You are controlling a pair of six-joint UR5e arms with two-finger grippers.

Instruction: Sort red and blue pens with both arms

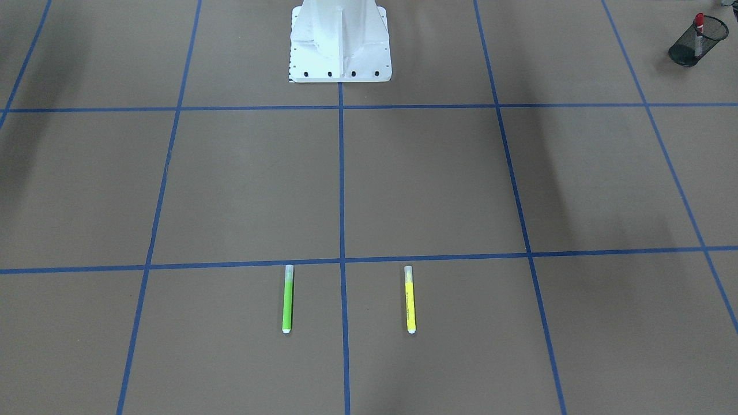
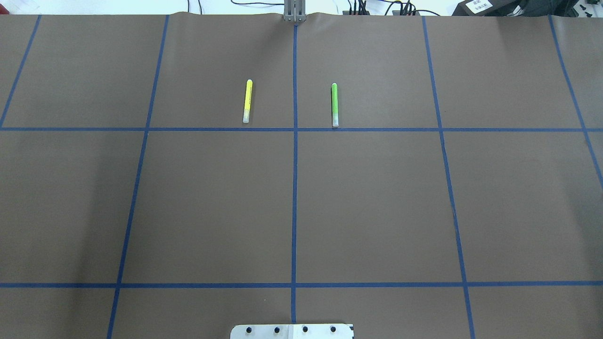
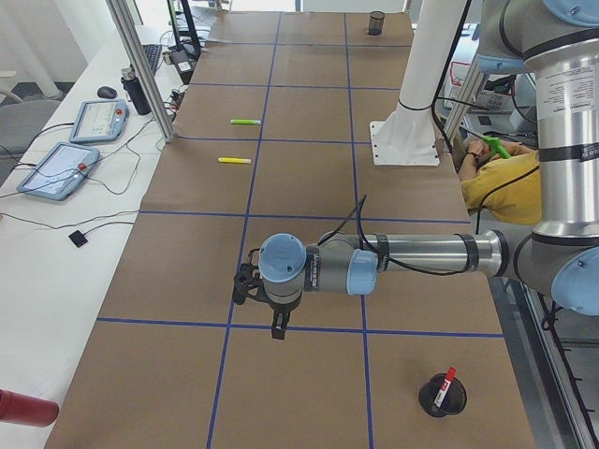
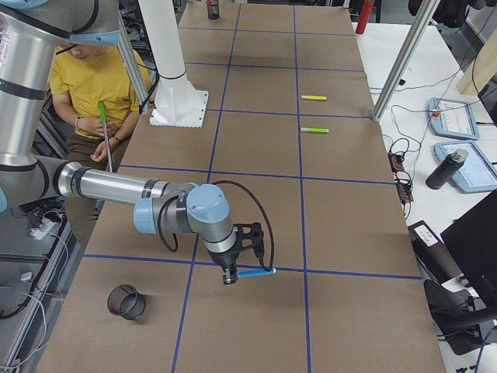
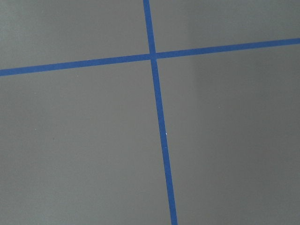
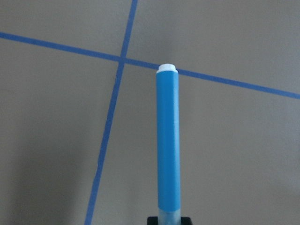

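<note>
The blue pen [image 6: 168, 140] is held level above the brown table, its white end pointing away from the wrist camera. My right gripper [image 4: 231, 273] is shut on its translucent cap end, and the pen [image 4: 256, 273] sticks out sideways over a blue tape line. The red pen [image 1: 699, 26] stands upright in a black mesh cup [image 3: 442, 397] at the table's left end. My left gripper [image 3: 277, 325] hangs low over a tape line some way from that cup; whether it is open or shut I cannot tell. The left wrist view shows only bare table.
A lime green marker [image 2: 335, 104] and a yellow marker [image 2: 247, 101] lie side by side at the far middle. A second mesh cup [image 4: 126, 301] stands near the right arm. The white pedestal [image 1: 340, 46] and a seated person [image 4: 93, 85] are on the robot's side.
</note>
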